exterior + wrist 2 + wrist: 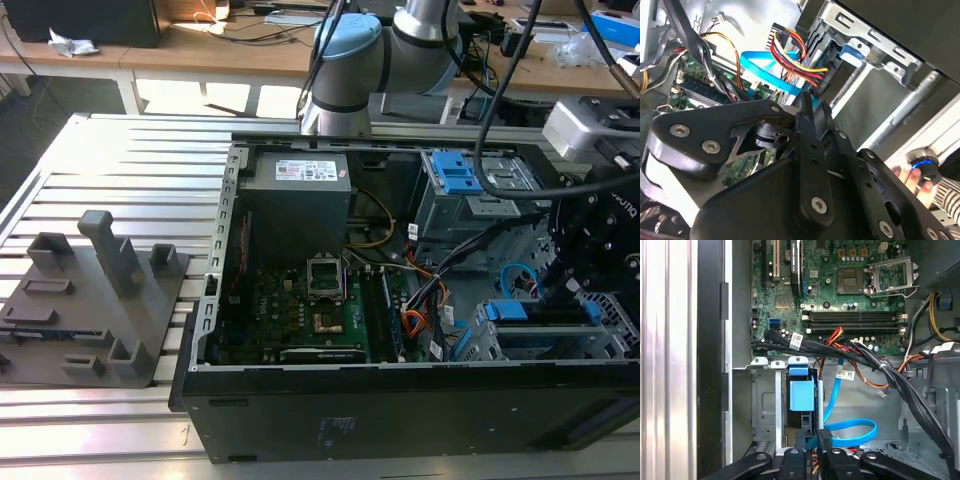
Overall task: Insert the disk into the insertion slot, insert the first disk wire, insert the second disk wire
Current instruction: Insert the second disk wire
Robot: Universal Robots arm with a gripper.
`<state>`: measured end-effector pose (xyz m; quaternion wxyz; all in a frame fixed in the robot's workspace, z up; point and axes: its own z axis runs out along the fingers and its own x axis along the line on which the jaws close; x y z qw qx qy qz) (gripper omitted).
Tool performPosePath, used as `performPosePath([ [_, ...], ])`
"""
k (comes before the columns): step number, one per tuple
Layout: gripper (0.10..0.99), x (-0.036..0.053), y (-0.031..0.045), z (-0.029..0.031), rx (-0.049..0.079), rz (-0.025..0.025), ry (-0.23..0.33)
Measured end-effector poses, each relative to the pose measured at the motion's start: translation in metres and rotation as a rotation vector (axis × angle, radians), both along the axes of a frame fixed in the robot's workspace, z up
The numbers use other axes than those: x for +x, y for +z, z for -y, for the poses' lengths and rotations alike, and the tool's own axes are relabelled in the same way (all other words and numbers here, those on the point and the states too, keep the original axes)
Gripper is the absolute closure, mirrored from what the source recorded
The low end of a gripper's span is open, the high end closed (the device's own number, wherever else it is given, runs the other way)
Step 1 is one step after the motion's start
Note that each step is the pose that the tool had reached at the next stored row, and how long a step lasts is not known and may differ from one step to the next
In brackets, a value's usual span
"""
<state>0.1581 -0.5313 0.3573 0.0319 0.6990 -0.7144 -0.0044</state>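
The disk (530,318), in its blue carrier (801,395), sits inside the insertion slot (560,345), a low grey cage at the case's front corner on the exterior view's right. My gripper (572,288) hangs over the cage's outer end. In both wrist views its fingers (805,120) are shut on the end of a flat blue wire (855,427) right at the disk's back. A bundle of red, yellow and black wires (790,55) ends in a black plug beside the fingertips, against the disk. Whether either plug is fully seated is hidden by the gripper (817,442).
The open case holds a green motherboard (300,310), a grey power supply (300,195) and a taller bay with a blue latch (455,170). Thick black cables (890,375) cross above the cage. A hand (912,177) with a striped sleeve holds a blue-lit button. A grey fixture (100,290) stands outside.
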Motion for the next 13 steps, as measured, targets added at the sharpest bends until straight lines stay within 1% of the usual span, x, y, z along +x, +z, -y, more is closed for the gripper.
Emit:
performPosePath([
  [1,0.847,0.0000,0.0075,-0.0007,0.000,0.0000,0.000],
  [2,0.929,0.0000,0.0152,-0.0011,-0.001,0.0000,0.000],
  [3,0.980,0.0000,0.0236,-0.0019,-0.001,0.0000,0.000],
  [4,0.980,0.0000,0.0307,-0.0024,-0.002,0.0000,0.000],
  [5,0.980,0.0000,0.0342,-0.0025,-0.002,0.0000,0.000],
  [13,0.980,0.0000,0.0346,-0.0025,-0.002,0.0000,0.000],
])
